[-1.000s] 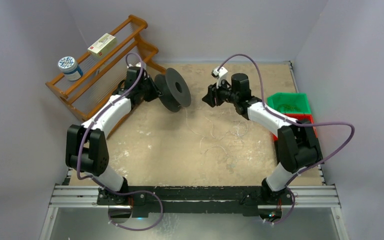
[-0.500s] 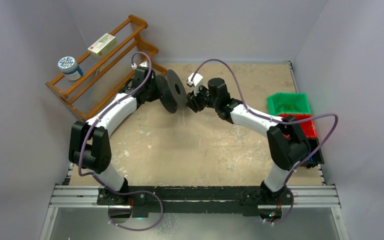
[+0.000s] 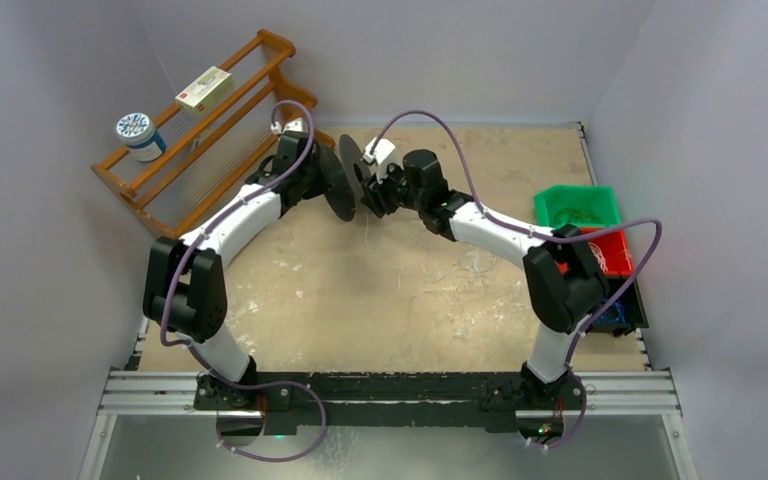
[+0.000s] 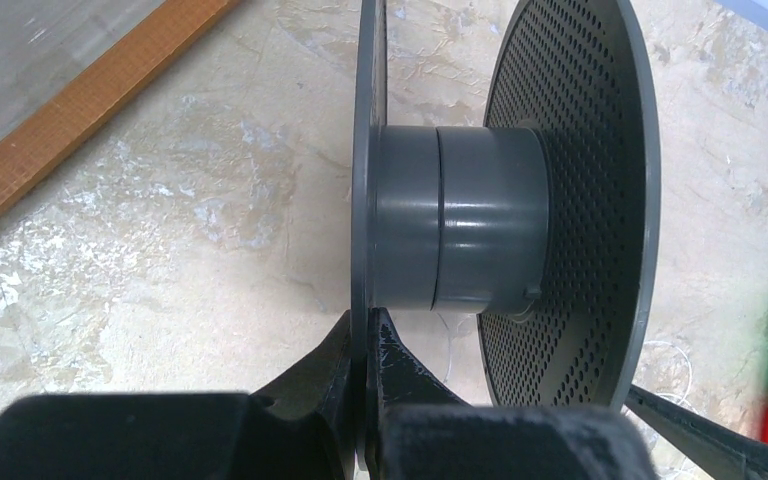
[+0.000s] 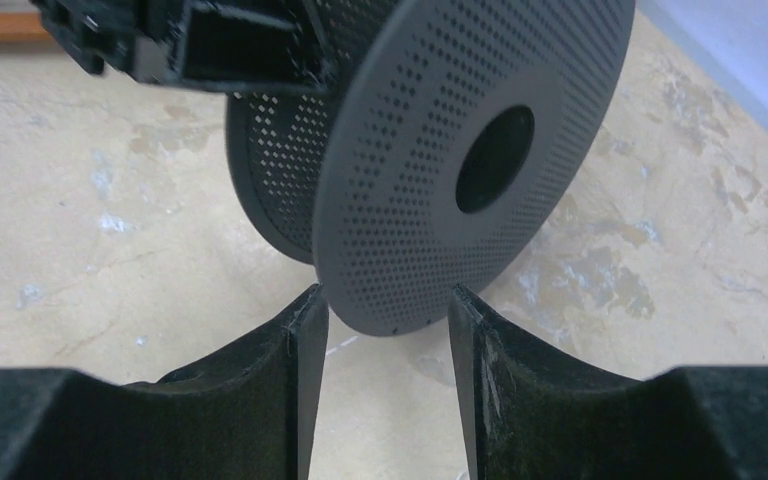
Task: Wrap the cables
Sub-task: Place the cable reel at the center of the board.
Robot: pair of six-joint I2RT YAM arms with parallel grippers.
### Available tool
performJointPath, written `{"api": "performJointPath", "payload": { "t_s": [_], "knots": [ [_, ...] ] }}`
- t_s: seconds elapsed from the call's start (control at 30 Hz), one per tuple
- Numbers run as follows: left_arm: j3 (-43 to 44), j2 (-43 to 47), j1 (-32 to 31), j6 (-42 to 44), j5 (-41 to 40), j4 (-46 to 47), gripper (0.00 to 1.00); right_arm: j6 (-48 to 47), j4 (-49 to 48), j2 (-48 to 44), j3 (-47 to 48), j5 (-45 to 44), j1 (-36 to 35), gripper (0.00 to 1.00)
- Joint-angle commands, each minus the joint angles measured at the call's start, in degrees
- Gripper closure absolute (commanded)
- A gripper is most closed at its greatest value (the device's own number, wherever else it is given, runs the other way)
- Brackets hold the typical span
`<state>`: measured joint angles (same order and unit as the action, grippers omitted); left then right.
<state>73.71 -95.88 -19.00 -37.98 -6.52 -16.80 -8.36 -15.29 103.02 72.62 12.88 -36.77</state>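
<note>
Right pincer point(image 5: 385, 400) has swung left to the spool point(image 4: 480, 230), jaws apart just outside its right flange. Left pincer point(image 4: 365, 400) clamps the left flange. Cables point(image 3: 470, 264) lie loose: winding not begun.
</note>
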Motion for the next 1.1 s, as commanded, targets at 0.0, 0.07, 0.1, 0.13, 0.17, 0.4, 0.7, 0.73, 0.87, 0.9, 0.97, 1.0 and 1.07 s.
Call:
{"api": "performJointPath", "payload": {
  "t_s": [0.0, 0.07, 0.1, 0.13, 0.17, 0.4, 0.7, 0.73, 0.87, 0.9, 0.97, 1.0, 1.07],
  "knots": [
    [2.11, -0.91, -0.59, 1.3, -1.47, 1.82, 1.0, 1.59, 0.14, 0.89, 3.22, -0.5, -1.57, 0.49],
    [2.14, -1.13, -0.66, 1.33, -1.43, 1.82, 1.0, 2.63, -0.1, 1.17, 3.48, -1.43, -1.95, 0.48],
    [2.14, -1.27, -0.68, 1.29, -1.31, 1.83, 1.0, 3.05, -0.32, 1.21, 3.6, -2.13, -2.09, 0.48],
    [2.14, -1.38, -0.76, 1.32, -1.34, 1.83, 1.0, 3.35, -0.35, 1.22, 3.79, -2.45, -2.22, 0.48],
    [2.14, -1.39, -0.84, 1.37, -1.38, 1.86, 1.0, 3.44, -0.48, 1.14, 4.03, -2.62, -2.31, 0.48],
    [1.92, -1.98, -0.95, 0.73, 0.8, 2.87, 1.0, 4.05, -1.95, 3.01, 6.25, -12.58, -3.67, 0.48],
    [1.24, -1.73, -1.03, -0.18, 5.25, 5.48, 0.96, 5.09, -2.24, 8.76, 9.8, -18.7, -3.7, 0.63],
    [1.16, -1.7, -1.03, -0.33, 6.04, 6.06, 0.95, 5.37, -2.09, 9.07, 10.03, -19.18, -3.74, 0.66],
    [0.82, -1.52, -1.03, -0.91, 9.89, 7.89, 0.86, 7.29, -0.37, 9.9, 10.76, -20.37, -3.66, 0.86],
    [0.82, -1.32, -1.03, -1.06, 10.7, 8.29, 0.81, 7.62, 0.05, 10.0, 10.86, -20.62, -3.68, 0.9],
    [1.22, -0.89, -1.03, -1.09, 12.49, 9.08, 0.76, 7.44, 0.21, 10.1, 10.95, -21.54, -3.68, 1.0],
    [1.4, -0.55, -1.03, -1.05, 13.29, 9.28, 0.73, 7.43, 0.25, 10.12, 11.02, -21.86, -3.72, 1.0],
    [1.71, 0.07, -0.88, -0.98, 15.59, 9.94, 0.67, 7.5, 0.22, 10.14, 10.97, -21.82, -3.49, 1.0]
  ]
}}
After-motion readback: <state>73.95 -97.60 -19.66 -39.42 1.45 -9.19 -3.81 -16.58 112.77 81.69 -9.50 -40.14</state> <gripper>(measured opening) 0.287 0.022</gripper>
